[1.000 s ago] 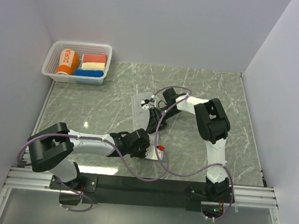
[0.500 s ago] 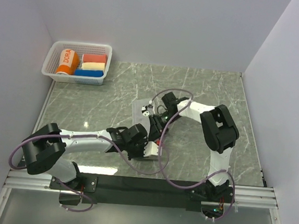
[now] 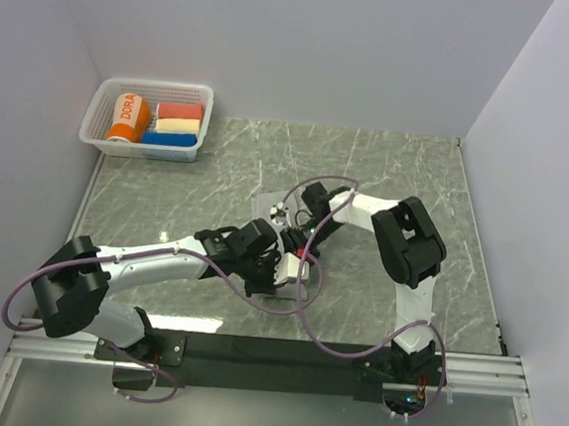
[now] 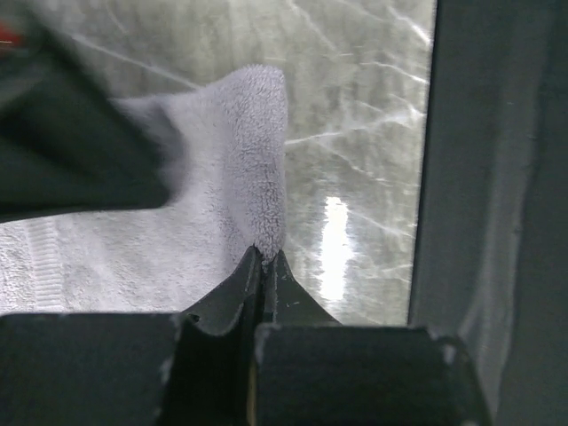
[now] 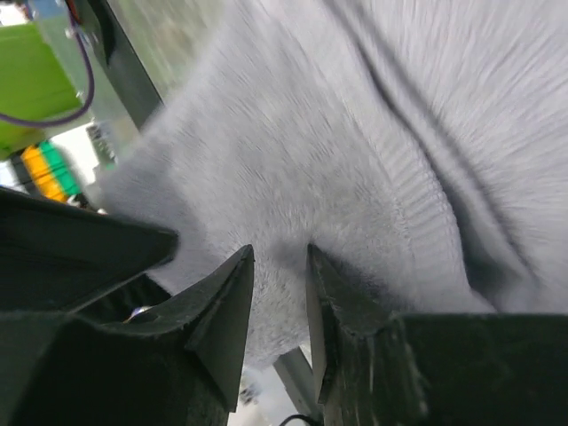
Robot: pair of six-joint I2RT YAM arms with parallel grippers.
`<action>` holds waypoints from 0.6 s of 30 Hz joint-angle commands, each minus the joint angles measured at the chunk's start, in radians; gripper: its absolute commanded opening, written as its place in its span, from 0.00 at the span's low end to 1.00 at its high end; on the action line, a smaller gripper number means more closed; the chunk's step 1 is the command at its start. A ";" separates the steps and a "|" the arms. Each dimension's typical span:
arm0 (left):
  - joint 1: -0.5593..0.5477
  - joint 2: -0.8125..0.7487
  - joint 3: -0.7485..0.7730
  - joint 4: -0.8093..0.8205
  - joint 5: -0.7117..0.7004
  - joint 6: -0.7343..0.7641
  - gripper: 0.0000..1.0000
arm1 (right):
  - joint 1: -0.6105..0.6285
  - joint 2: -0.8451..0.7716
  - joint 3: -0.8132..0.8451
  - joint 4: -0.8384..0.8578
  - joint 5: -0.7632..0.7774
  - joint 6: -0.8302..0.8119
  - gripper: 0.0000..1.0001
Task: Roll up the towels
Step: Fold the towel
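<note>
– Where's the grey towel [image 4: 231, 151] and how does it run?
– Mid-table; its long axis can't be told under the arms.
– Count?
– One grey, one orange, one red, one cream and one blue towel rolled in the basket [image 3: 100, 97] at 10 o'clock.
– Grippers?
– Left gripper [image 4: 264, 259] pinched on the grey towel's edge; right gripper [image 5: 280, 266] narrowly parted, pressed into its pile.

Plain grey towel [image 4: 240, 151] on grey white-veined marble table [image 3: 195, 205]; orange lettered towel [image 3: 128, 118] in white basket [image 3: 99, 107]

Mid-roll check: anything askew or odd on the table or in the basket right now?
Nothing stands out. The grey towel lies bunched between both arms, one corner pinched in the left gripper. The rolls in the basket sit tidy, and nothing has spilled on the table.
</note>
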 commanded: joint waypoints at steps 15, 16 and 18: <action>0.082 0.009 0.089 -0.074 0.164 0.007 0.01 | -0.051 0.053 0.170 0.077 0.128 0.032 0.35; 0.096 0.019 0.101 -0.076 0.169 0.010 0.01 | -0.045 0.059 0.156 0.085 0.134 0.031 0.35; 0.113 0.033 0.112 -0.076 0.179 0.010 0.01 | -0.040 0.068 0.151 0.088 0.139 0.026 0.35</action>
